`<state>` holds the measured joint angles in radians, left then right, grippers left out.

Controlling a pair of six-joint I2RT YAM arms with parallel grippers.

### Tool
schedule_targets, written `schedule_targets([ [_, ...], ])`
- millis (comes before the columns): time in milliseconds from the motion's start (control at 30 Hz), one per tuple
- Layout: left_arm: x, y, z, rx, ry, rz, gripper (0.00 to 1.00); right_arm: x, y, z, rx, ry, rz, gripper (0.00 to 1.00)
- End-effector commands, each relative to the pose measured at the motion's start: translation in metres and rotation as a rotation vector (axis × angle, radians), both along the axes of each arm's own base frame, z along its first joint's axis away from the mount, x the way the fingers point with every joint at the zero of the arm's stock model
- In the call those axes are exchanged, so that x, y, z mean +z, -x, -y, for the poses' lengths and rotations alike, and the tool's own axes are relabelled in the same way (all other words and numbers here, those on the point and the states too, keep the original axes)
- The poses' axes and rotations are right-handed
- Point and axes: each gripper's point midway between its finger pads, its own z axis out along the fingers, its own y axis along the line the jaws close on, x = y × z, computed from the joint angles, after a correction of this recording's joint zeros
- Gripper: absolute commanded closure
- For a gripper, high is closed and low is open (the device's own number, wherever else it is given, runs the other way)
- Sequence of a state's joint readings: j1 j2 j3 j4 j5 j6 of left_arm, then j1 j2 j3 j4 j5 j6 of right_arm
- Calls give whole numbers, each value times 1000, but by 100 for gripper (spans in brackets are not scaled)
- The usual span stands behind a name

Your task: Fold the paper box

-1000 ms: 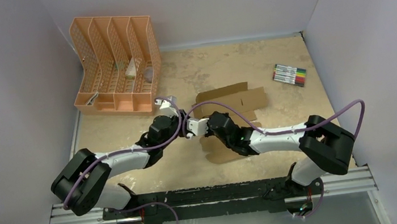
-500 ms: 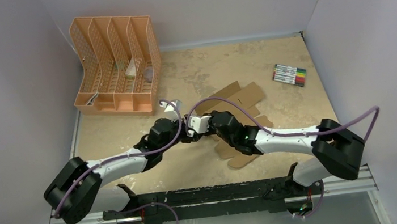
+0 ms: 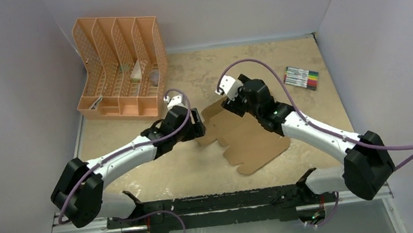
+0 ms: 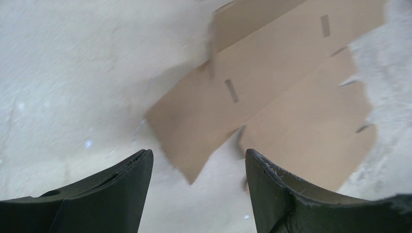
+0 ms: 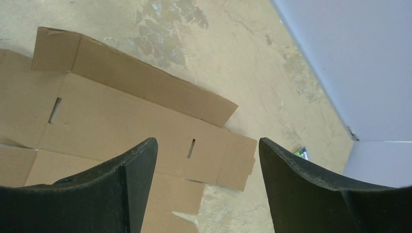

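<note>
Nearest to me, a strip of bare table (image 3: 187, 175) is lying open between the arm bases and the paper box (image 3: 252, 140), giving room on that side. The paper box is lying unfolded as a flat brown sheet in the middle of the table, turned at a slant, its rounded flaps pointing toward me. The left gripper (image 4: 197, 155) is hovering just over the sheet's left corner, jaws spread wide and holding nothing. Beyond it, the right gripper (image 5: 208, 145) is hanging over the sheet's far edge, also spread wide and empty. The two arms are flanking the sheet from either side. Farther back on the left, an orange slotted organizer (image 3: 121, 67) is standing well apart from the sheet. Far right, a pack of markers (image 3: 301, 78) is lying near the right wall (image 3: 385, 41), with open tabletop between it and the cardboard.
</note>
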<state>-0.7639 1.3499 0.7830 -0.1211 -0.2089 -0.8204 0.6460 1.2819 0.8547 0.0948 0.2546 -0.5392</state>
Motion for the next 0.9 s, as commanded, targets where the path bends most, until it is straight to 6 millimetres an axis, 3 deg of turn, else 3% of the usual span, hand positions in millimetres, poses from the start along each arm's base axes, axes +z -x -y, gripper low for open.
schedule_targets([
  [0, -15, 3, -24, 52, -28, -105, 30, 8, -8, -6, 32, -93, -83, 21],
  [200, -32, 9, -24, 46, 32, -179, 33, -10, -14, -12, 103, -75, -175, 20],
  [400, -37, 0, -5, -11, 97, -181, 43, -23, -31, -15, 188, -91, -282, 20],
  [633, -46, -12, 2, -48, 89, -191, 72, -27, -51, -22, 312, -80, -369, 19],
  [767, -43, -16, -5, -67, 23, -168, 91, -38, -61, -23, 376, -66, -445, 21],
  [867, -36, -20, -12, -95, -42, -134, 100, -47, -64, -21, 430, -56, -513, 22],
])
